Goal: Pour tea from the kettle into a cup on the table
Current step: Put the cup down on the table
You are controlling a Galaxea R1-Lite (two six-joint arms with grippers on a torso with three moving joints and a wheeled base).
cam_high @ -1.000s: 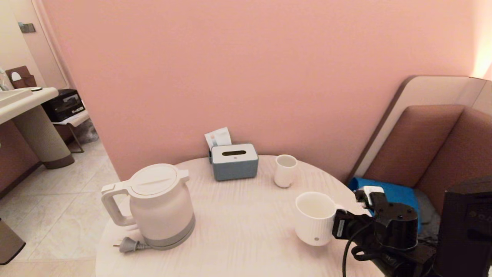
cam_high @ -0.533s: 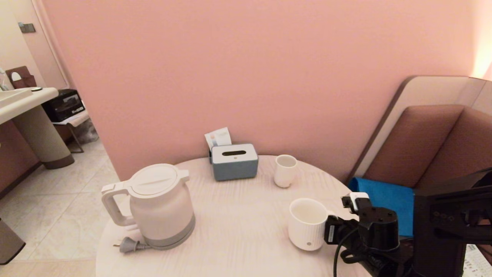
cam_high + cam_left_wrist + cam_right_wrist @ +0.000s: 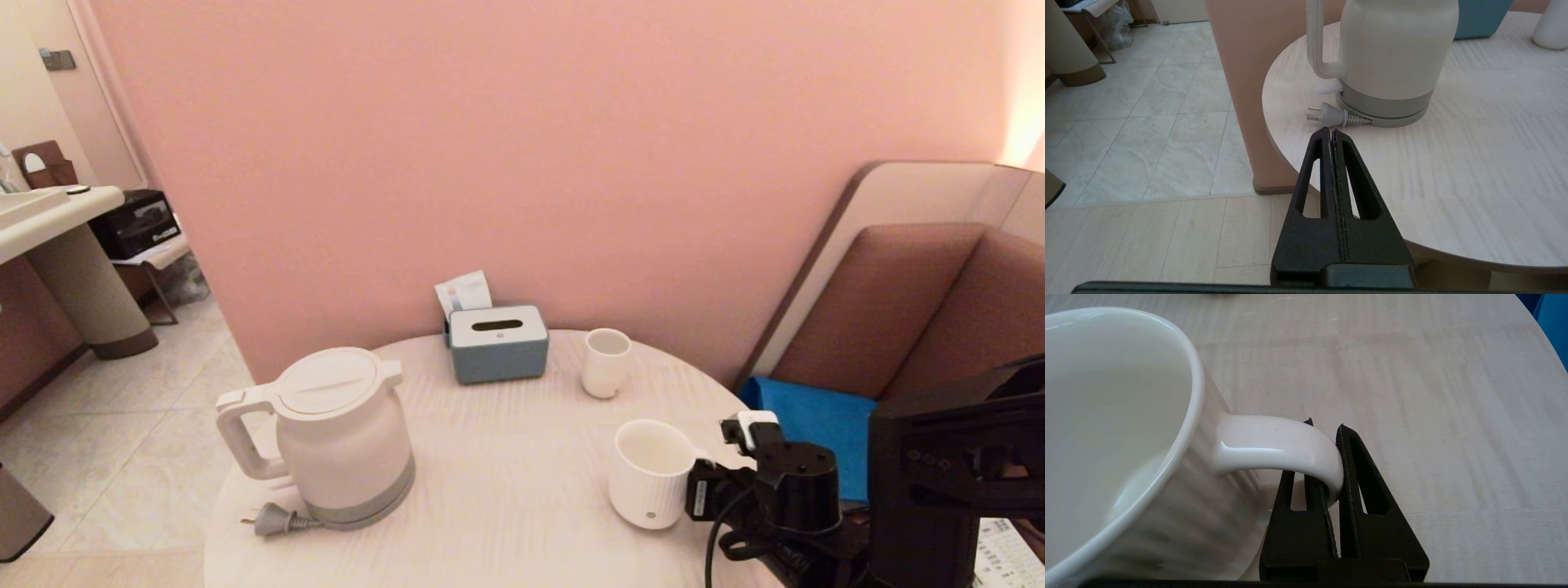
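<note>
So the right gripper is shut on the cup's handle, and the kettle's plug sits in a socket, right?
Not quite. The right gripper is shut on the cup handle, but the kettle is unplugged: the left wrist view shows its plug lying loose on the table.

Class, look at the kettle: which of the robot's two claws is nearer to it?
Left. The left claw, shut and empty, sits just short of the kettle, near its plug. The right claw is across the table, shut on the cup handle.
</note>
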